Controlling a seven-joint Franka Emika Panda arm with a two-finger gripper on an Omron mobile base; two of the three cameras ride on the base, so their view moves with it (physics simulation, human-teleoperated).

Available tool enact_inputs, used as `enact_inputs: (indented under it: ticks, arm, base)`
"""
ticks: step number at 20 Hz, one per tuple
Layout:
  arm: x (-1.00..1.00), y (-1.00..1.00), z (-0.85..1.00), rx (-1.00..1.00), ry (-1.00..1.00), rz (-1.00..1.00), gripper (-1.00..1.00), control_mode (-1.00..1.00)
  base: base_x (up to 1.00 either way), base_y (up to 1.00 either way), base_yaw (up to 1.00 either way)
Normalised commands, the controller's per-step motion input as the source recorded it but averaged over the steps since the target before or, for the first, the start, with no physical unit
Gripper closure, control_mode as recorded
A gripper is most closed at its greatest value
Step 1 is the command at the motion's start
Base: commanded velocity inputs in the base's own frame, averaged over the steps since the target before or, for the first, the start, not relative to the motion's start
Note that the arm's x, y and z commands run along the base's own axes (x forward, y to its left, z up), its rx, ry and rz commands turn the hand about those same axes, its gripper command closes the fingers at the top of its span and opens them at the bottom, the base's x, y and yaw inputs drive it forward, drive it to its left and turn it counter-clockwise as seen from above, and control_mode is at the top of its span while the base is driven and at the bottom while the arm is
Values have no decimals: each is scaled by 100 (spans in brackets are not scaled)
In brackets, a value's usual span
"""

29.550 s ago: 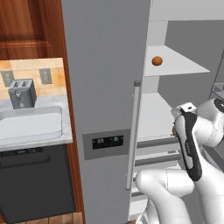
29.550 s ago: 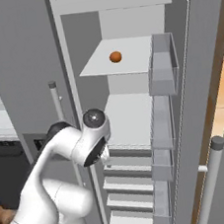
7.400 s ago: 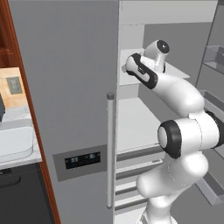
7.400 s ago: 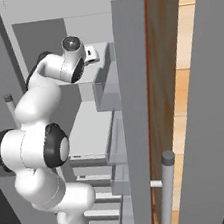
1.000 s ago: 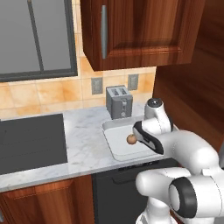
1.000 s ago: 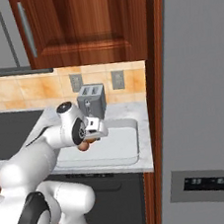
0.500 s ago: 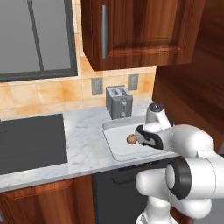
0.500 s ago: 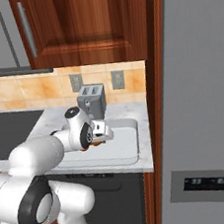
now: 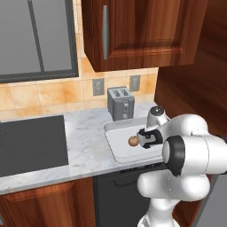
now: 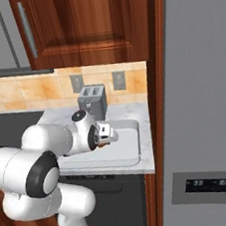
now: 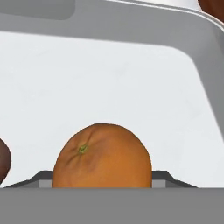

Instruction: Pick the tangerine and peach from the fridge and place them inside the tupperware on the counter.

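The tangerine (image 11: 103,157), deep orange with a small stem scar, sits between the grey finger pads of my gripper (image 11: 101,181), which is shut on it. In the left base view the gripper (image 9: 139,139) holds the tangerine (image 9: 132,141) low inside the white tupperware (image 9: 117,148) on the marbled counter (image 9: 84,146). From the right, the gripper (image 10: 106,138) reaches over the tupperware (image 10: 124,151). The grey fridge (image 10: 202,89) stands to the right with its right-hand door open. The peach lies in the tupperware.
A grey two-slot toaster (image 9: 120,103) stands just behind the tupperware against the tiled wall. A dark cooktop (image 9: 31,142) lies at the left of the counter. Dark wood cabinets (image 9: 133,31) hang overhead, and a wood panel (image 10: 153,80) separates the counter from the fridge.
The arm has folded in closer to the base, and the hand with the tangerine has edged a little further over the tupperware and lower.
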Motion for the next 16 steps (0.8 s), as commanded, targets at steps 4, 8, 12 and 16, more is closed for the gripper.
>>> enact_inputs:
  ticks: [4,8,12,16]
  arm:
    - [32,-1,-20,0,0,0,100,-100]
    - [24,-4,-22,0,0,0,-100,-100]
    - [6,0,-3,0,0,0,-100,-100]
    - [-3,0,18,0,0,0,-100,-100]
  base:
    - [0,0,0]
    - [0,0,0]
    - [0,0,0]
    - [0,0,0]
